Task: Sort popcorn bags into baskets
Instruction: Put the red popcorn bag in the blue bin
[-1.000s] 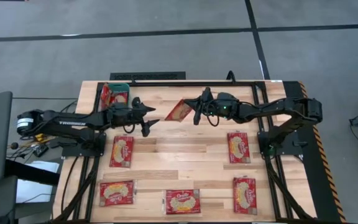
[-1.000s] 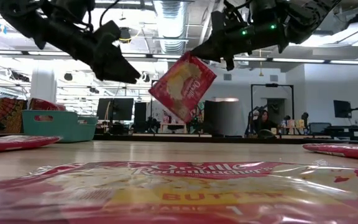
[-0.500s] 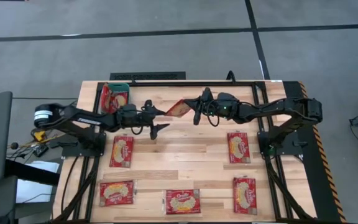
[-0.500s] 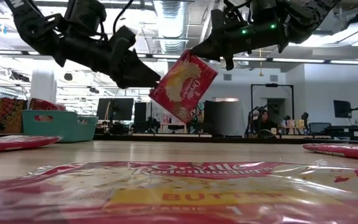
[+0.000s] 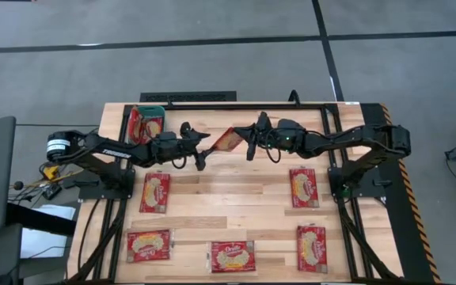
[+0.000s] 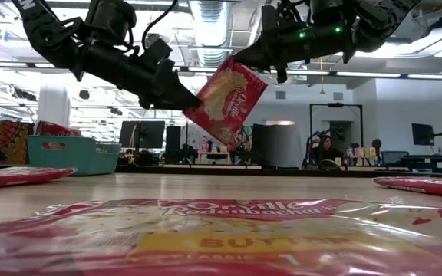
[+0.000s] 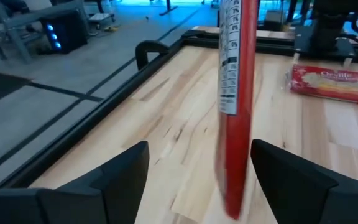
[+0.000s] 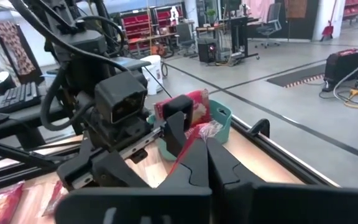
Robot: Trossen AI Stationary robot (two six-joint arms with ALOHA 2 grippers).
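The work surface is a pale wooden table with a black frame, on grey floor; the low view shows an open workshop with monitors behind.

The right gripper is clenched on a corner of one popcorn bag, holding it in the air over the table's far middle. The left gripper is spread wide, its fingers on either side of the bag's edge, a detail only the left wrist view shows.

Count: five bags flat on the table, one airborne, at least one in the single teal basket at the far left corner.
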